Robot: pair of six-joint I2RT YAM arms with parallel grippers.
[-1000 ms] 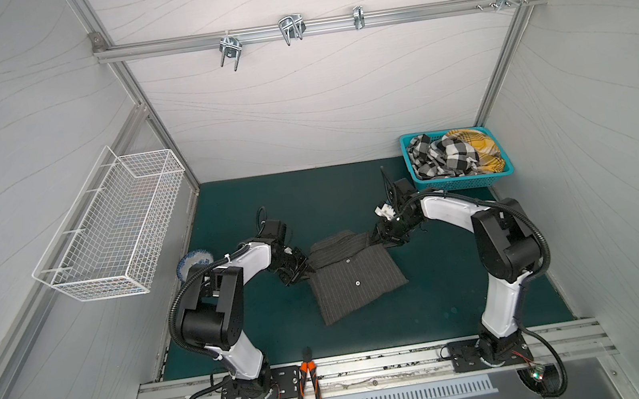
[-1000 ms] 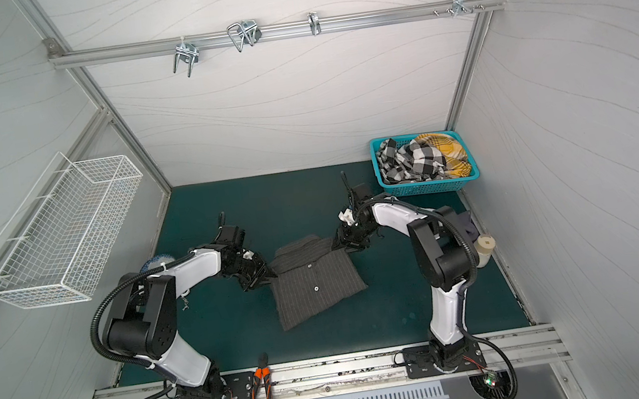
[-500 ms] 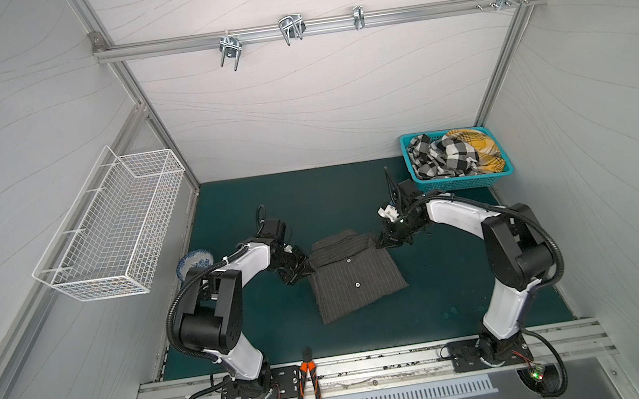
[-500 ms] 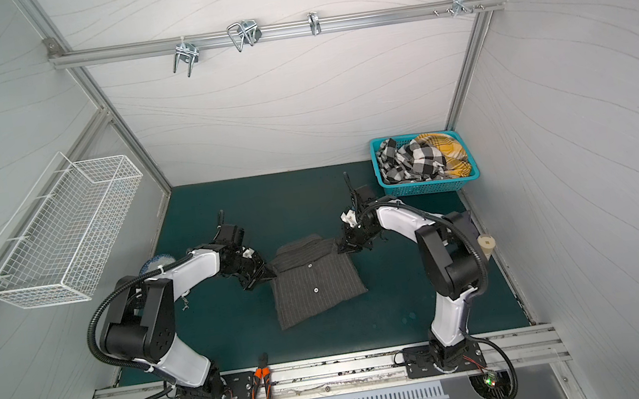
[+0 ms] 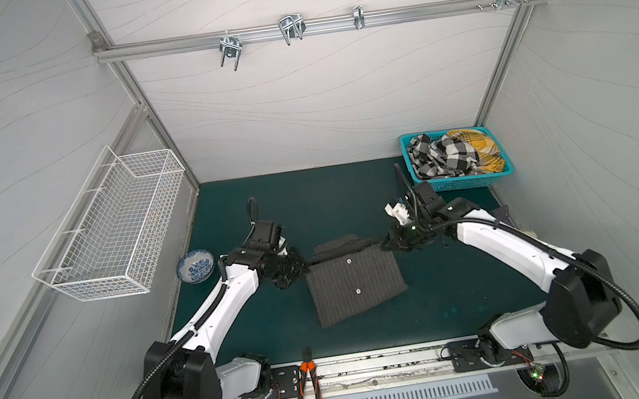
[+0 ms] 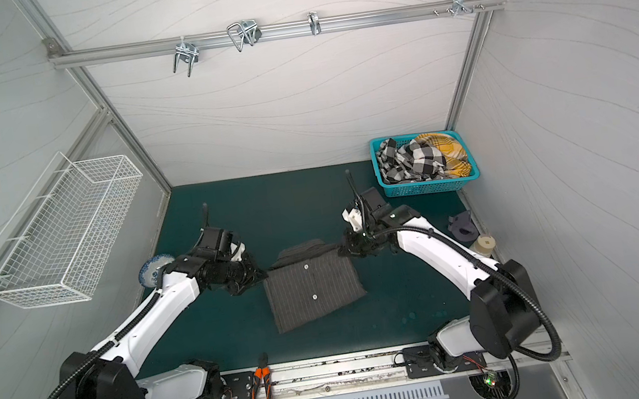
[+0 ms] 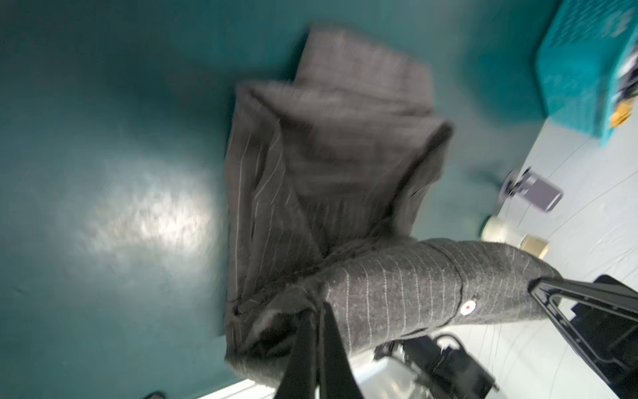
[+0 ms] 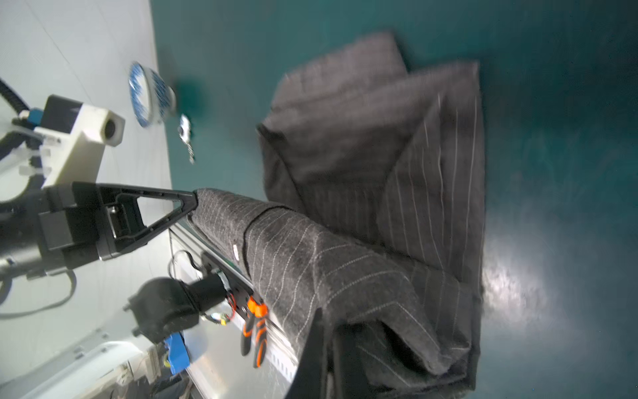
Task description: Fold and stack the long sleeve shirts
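Shirt (image 5: pixel 356 283): left pincer (image 5: pixel 305 270) and right pincer (image 5: pixel 383 245) clenched on its far corners; bowl (image 5: pixel 195 266) at nine o'clock, basket (image 5: pixel 462 182) at two, pliers (image 5: pixel 306 382) at six.

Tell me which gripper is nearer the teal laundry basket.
Right. The right gripper pinches the pinstriped shirt at the corner toward the teal basket; the left gripper grips the opposite corner, across the shirt from it.

no legible text, labels or numbers
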